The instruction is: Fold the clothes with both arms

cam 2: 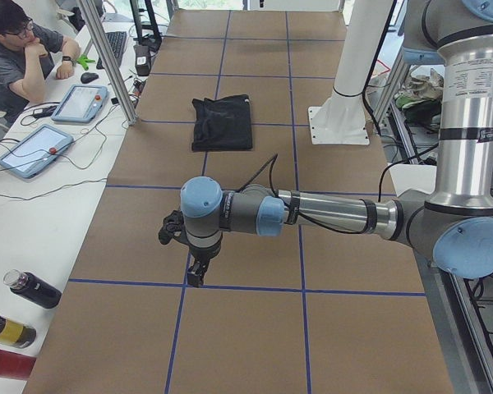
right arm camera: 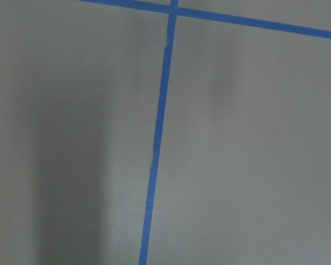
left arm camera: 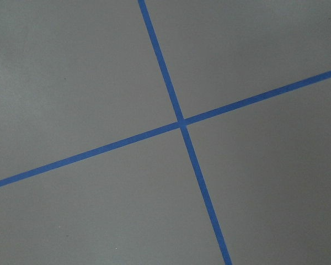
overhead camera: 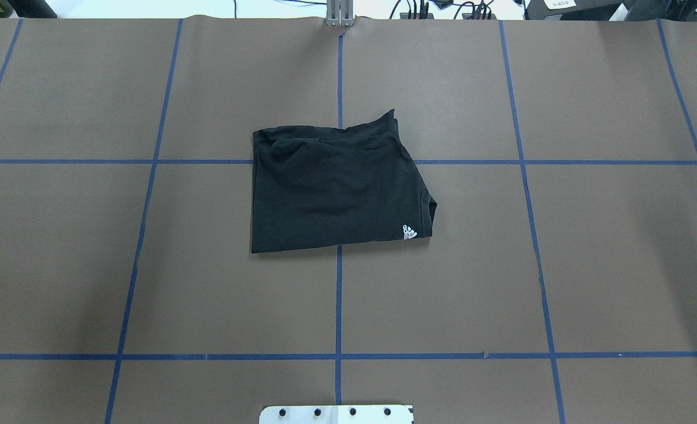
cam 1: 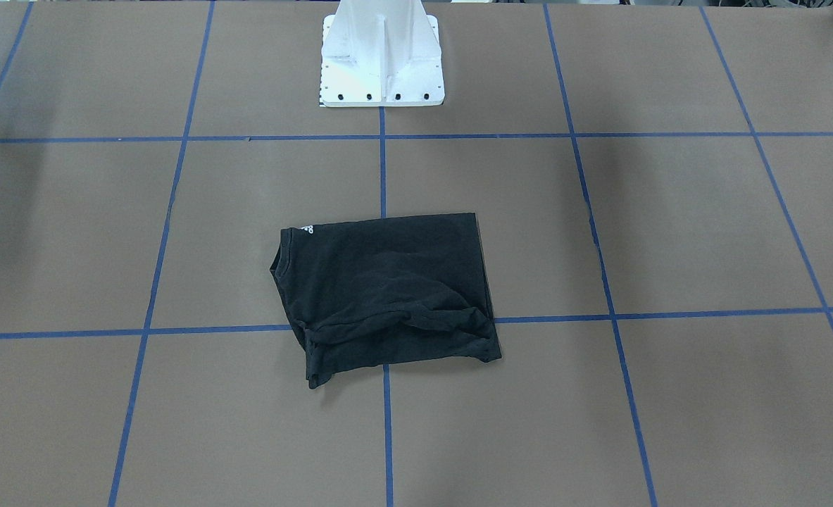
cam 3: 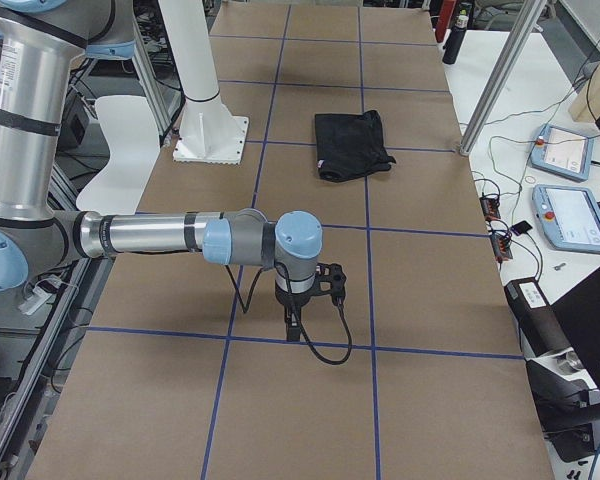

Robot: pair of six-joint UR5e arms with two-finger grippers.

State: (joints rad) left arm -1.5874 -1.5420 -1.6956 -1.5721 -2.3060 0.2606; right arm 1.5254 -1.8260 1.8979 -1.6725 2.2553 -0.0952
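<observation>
Watching the black short-sleeved cotton T-shirt (overhead camera: 336, 188) lie folded into a rough rectangle in the middle of the brown blue-taped tabletop (overhead camera: 590, 265), its far edge bunched. My grey jointed left arm (cam 2: 329, 213) and right arm (cam 3: 150, 235) hang over opposite ends, well apart from it. I cannot tell whether either's jaws are apart or together. To finish cleanly, I'd pinch both bunched corners evenly and draw them flat together.

Left hand (cam 2: 195, 279) pointing down, right hand (cam 3: 293, 334) likewise
</observation>
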